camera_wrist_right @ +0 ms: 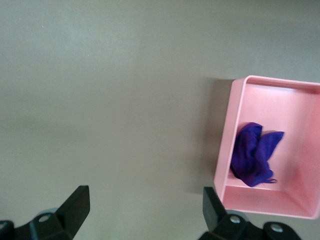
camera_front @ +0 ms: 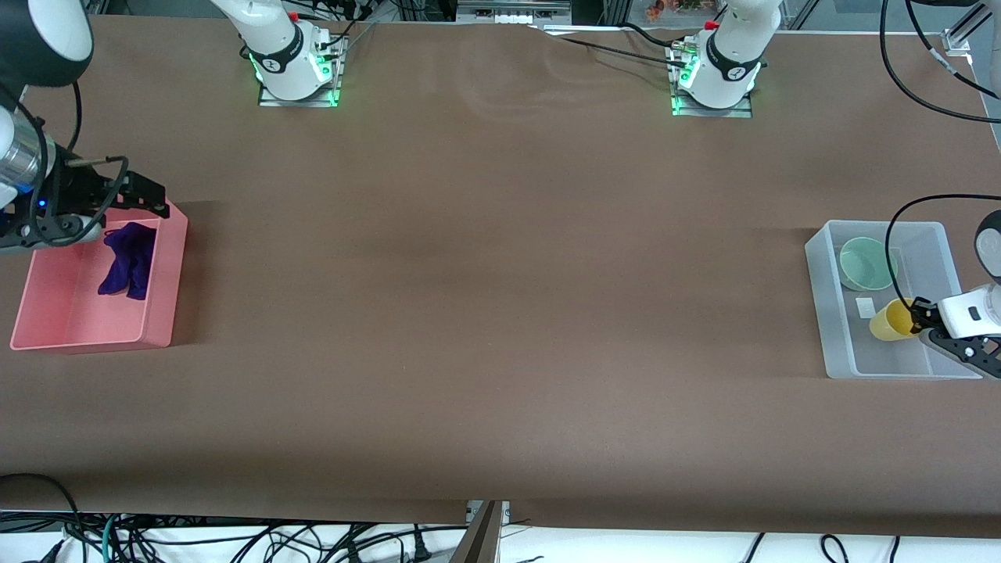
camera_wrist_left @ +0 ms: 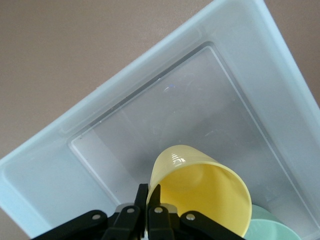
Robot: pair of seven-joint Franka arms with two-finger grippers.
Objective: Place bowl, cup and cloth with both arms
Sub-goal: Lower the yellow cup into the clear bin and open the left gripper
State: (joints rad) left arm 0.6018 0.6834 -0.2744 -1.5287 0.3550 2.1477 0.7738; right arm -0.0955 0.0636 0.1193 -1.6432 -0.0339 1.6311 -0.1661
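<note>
We see the left gripper (camera_front: 916,322) pinching the cup (camera_front: 890,320) over the clear bin (camera_front: 829,313) beside the bowl (camera_front: 865,263), while the right gripper (camera_front: 117,205) hangs released above the cloth (camera_front: 127,259) in the pink bin (camera_front: 86,332)

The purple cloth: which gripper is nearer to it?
Right. The right gripper hangs open over the pink bin holding the cloth; the left gripper grips the cup over the clear bin.
</note>
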